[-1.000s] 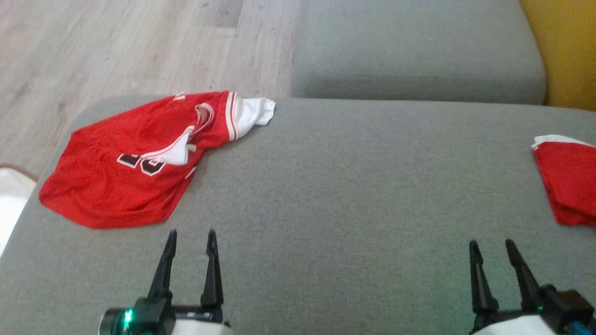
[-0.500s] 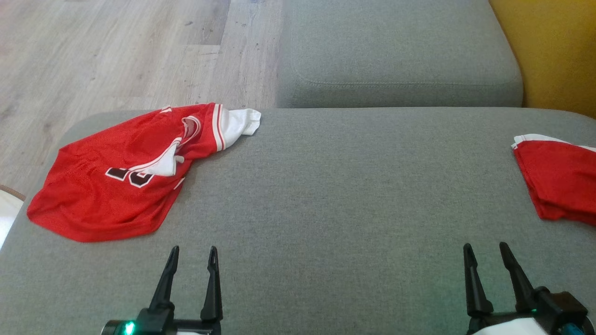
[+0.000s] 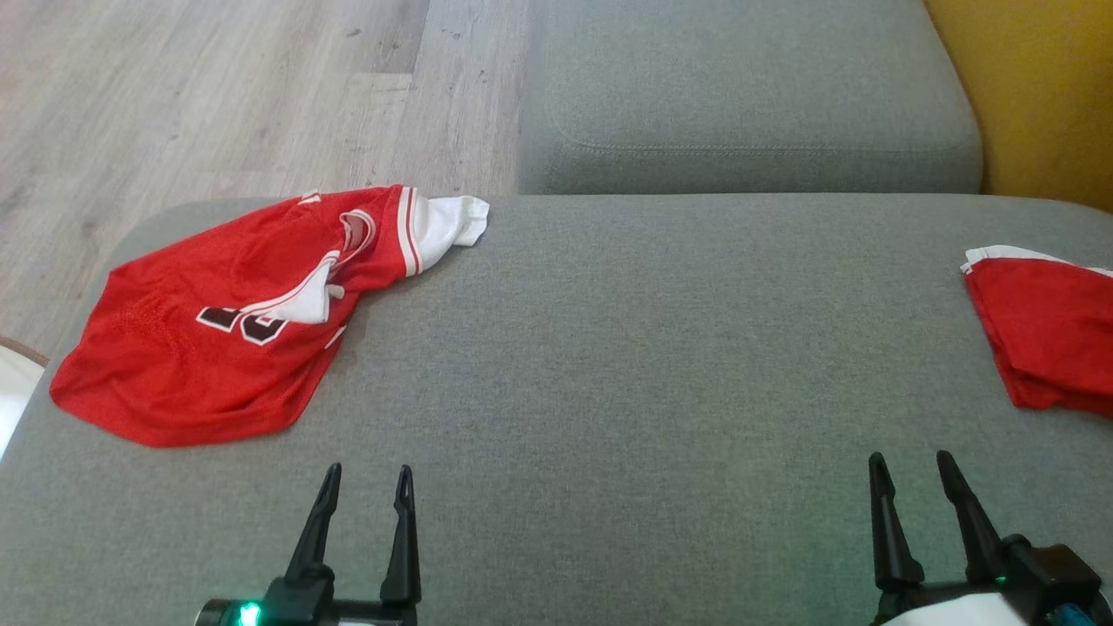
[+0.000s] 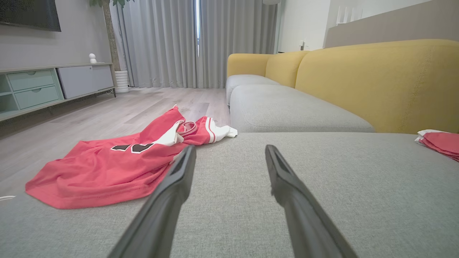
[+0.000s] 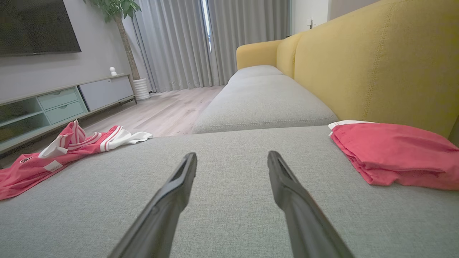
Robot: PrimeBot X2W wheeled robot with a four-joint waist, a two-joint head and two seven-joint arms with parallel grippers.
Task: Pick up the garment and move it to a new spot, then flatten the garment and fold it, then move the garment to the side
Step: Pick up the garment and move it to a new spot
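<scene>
A rumpled red garment (image 3: 209,330) with white trim and dark numerals lies on the left part of the grey sofa cushion (image 3: 626,365); it shows too in the left wrist view (image 4: 107,168) and the right wrist view (image 5: 43,157). My left gripper (image 3: 368,474) stands open near the cushion's front edge, just below and right of the garment, apart from it. My right gripper (image 3: 909,461) is open at the lower right with nothing between its fingers. Both grippers hover low over bare cushion (image 4: 229,200), (image 5: 229,186).
A folded red garment (image 3: 1043,330) with a white edge rests at the cushion's right side (image 5: 394,157). A second grey cushion (image 3: 748,96) lies beyond, yellow sofa back (image 3: 1035,87) to the right, wood floor (image 3: 209,96) to the left.
The head camera has shifted a little, so the whole picture moved. The garments lie as before, and both grippers stay open in the same places.
</scene>
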